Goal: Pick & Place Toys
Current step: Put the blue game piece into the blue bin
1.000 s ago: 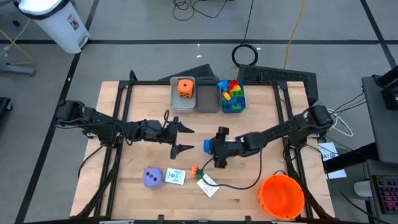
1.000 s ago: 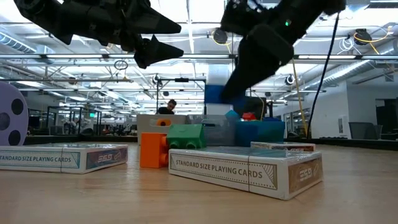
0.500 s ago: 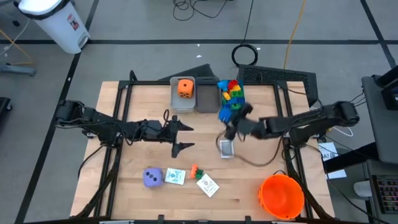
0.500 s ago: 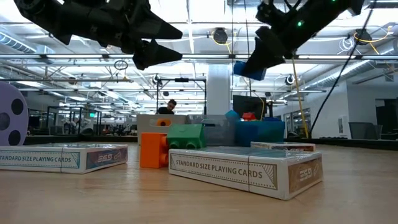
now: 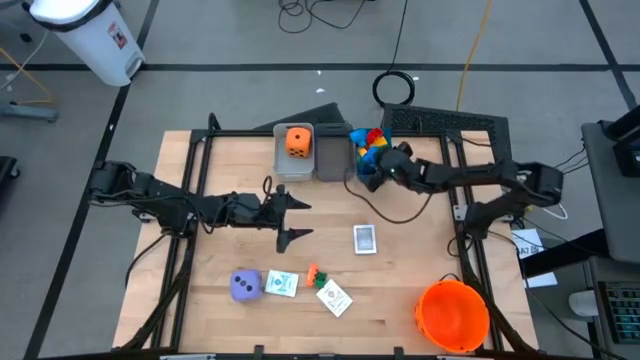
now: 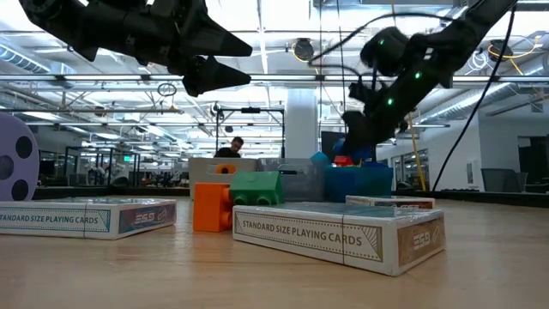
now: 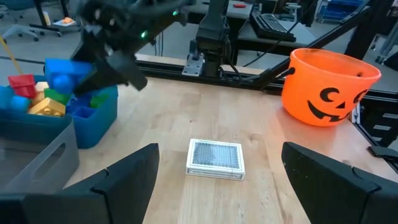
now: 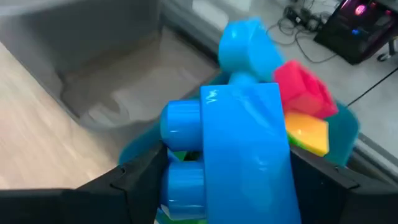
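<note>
My right gripper (image 5: 372,167) hangs over the blue bin (image 5: 383,172) at the table's far edge, shut on a blue block (image 8: 245,146). The bin holds red, yellow, green and blue blocks (image 7: 37,99). My left gripper (image 5: 305,222) hovers open over the table's middle with nothing between its fingers. A card deck (image 5: 365,238) lies flat on the wood in front of it. An orange die (image 5: 297,140) sits in a grey bin (image 5: 292,162). Near the front lie a purple die (image 5: 246,286), two card packs (image 5: 282,284) and an orange and green block (image 5: 313,272). My right gripper pinches the blue block between its two fingers (image 8: 143,180), by its studded top and its underside. The fingers come from the table's right, slanting a little downward. The block is lifted clear above the blocks in the blue bin, with its studs (image 8: 180,118) turned sideways.
A second grey bin (image 5: 333,160) stands between the orange die's bin and the blue one. An orange bucket (image 5: 452,315) stands at the near right corner. Dark frame rails (image 5: 200,170) run along the table's left and right sides. Bare wood lies around the card deck.
My right gripper has swung from the table's middle toward the far edge and now hangs over the blue bin, carrying the blue block clear of the table and turning as it went. The card deck, which the gripper had covered, now shows on the wood.
</note>
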You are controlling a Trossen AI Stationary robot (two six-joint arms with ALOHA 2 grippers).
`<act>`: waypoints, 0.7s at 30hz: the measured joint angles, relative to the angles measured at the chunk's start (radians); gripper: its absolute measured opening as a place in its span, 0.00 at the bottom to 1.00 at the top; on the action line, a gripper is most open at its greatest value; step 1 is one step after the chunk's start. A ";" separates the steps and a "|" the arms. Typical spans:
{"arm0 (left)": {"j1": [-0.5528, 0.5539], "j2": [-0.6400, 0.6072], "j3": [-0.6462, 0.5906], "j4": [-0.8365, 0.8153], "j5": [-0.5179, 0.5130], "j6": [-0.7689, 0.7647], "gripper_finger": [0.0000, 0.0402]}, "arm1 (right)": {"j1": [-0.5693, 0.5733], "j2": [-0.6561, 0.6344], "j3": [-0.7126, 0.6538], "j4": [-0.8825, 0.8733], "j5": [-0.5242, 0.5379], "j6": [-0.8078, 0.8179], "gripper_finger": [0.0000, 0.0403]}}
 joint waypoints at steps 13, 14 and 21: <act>0.000 0.000 0.000 -0.009 0.000 -0.001 0.86 | -0.045 0.093 0.000 0.086 -0.013 -0.009 0.72; 0.000 0.000 0.000 -0.009 0.000 -0.001 0.86 | -0.043 0.090 0.000 0.085 -0.012 -0.016 0.74; 0.000 0.000 0.000 -0.009 0.000 -0.002 0.86 | -0.025 0.088 0.000 0.085 -0.012 -0.049 0.78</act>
